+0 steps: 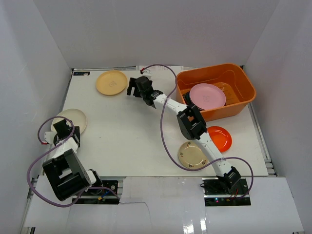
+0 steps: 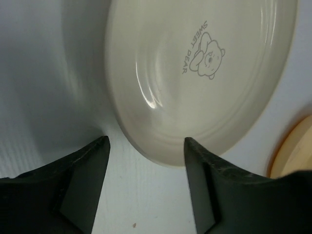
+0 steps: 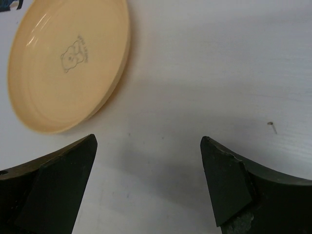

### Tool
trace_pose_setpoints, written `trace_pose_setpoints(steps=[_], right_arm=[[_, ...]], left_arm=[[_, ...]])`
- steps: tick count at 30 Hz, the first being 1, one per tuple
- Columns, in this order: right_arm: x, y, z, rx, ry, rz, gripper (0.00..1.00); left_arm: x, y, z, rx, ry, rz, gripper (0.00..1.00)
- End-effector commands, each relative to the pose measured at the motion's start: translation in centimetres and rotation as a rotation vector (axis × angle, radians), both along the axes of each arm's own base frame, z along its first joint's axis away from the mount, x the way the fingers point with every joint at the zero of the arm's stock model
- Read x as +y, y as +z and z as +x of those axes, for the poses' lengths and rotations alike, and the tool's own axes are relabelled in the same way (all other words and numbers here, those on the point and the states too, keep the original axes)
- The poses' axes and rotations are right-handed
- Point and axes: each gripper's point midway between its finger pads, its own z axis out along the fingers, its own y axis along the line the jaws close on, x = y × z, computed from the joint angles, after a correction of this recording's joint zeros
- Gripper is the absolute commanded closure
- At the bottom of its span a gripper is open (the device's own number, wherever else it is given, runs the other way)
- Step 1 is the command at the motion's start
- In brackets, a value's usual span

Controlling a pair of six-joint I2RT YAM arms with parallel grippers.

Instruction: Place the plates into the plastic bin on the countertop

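The orange plastic bin point(image 1: 243, 100) stands at the back right with a pink plate point(image 1: 207, 95) lying in it. A yellow plate point(image 1: 111, 82) lies at the back left; it also shows in the right wrist view point(image 3: 68, 63). My right gripper point(image 1: 132, 88) is open and empty just right of it, above the bare countertop point(image 1: 126, 136). A cream plate point(image 1: 73, 118) lies at the left edge; it fills the left wrist view point(image 2: 195, 73). My left gripper point(image 1: 62, 127) is open at its near rim. A red-orange plate point(image 1: 219, 137) and a beige plate point(image 1: 192, 153) lie in front of the bin.
White walls point(image 1: 34, 73) border the countertop on the left, back and right. The right arm point(image 1: 192, 124) stretches diagonally across the middle, with its purple cable point(image 1: 165, 141) looping over the table. A small blue-edged label point(image 3: 9, 4) lies behind the yellow plate.
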Motion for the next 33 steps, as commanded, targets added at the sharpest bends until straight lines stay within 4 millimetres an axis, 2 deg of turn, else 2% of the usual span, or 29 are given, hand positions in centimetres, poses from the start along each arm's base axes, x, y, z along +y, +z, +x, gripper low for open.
trace_pose_setpoints(steps=[1,7,9,10,11,12,13,14,15,17,20,21,23,26,29,31,32,33], right_arm=[[0.8,4.6,3.1,-0.136,-0.122,0.156,0.07],[1.0,1.2,4.5,-0.11,-0.182,0.241,0.05],[1.3,0.3,4.8,-0.107,-0.195,0.268,0.05],[1.5,0.6,4.9,-0.111,-0.202,0.302,0.04],[1.6,0.5,5.0,-0.116,-0.206,0.316,0.04],[1.6,-0.3,5.0,-0.113,-0.209,0.323,0.04],[1.8,-0.1,5.2,-0.12,-0.214,0.347,0.04],[1.9,0.0,5.3,-0.129,-0.219,0.366,0.06],[2.1,-1.1,5.3,-0.123,-0.221,0.366,0.08],[2.4,-0.8,5.5,-0.133,-0.216,0.397,0.12],[2.1,-1.1,5.6,-0.139,-0.212,0.405,0.23],[2.2,-1.3,5.5,-0.14,-0.206,0.4,0.29],[2.2,-1.5,5.6,-0.14,-0.202,0.388,0.35],[2.4,-2.1,4.8,-0.1,-0.166,0.374,0.36],[2.4,-1.2,3.1,-0.137,-0.082,0.311,0.35],[3.0,1.0,2.4,-0.178,-0.012,0.318,0.33],[3.2,3.1,1.4,-0.187,0.038,0.32,0.29],[3.1,4.2,0.9,-0.21,0.065,0.313,0.27]], left_arm=[[-0.3,-0.6,0.4,-0.002,-0.007,-0.035,0.33],[-1.3,-1.9,0.0,0.008,-0.047,-0.064,0.61],[-1.7,-2.4,-0.2,0.021,-0.06,-0.08,0.74],[-1.8,-2.6,-0.3,0.028,-0.067,-0.084,0.8],[-1.8,-2.4,-0.1,0.026,-0.078,-0.084,0.9],[-2.3,-2.4,0.2,0.018,-0.111,-0.094,0.97],[-2.5,-2.2,0.4,0.008,-0.124,-0.098,1.0],[-2.5,-2.0,0.4,0.001,-0.128,-0.095,1.0],[-3.3,-1.7,0.9,-0.024,-0.172,-0.118,1.0],[-3.5,-1.0,1.0,-0.042,-0.198,-0.109,1.0],[-3.9,0.6,1.4,-0.088,-0.264,-0.067,1.0],[-4.0,1.5,1.6,-0.11,-0.283,-0.049,1.0],[-4.7,2.1,1.7,-0.131,-0.323,-0.054,1.0],[-6.7,2.7,2.0,-0.172,-0.39,-0.092,1.0],[-8.3,2.5,1.9,-0.171,-0.485,-0.09,1.0],[-8.6,2.7,1.8,-0.179,-0.516,-0.071,1.0],[-9.0,2.9,1.8,-0.184,-0.548,-0.061,1.0],[-9.2,3.1,1.8,-0.19,-0.56,-0.063,1.0]])
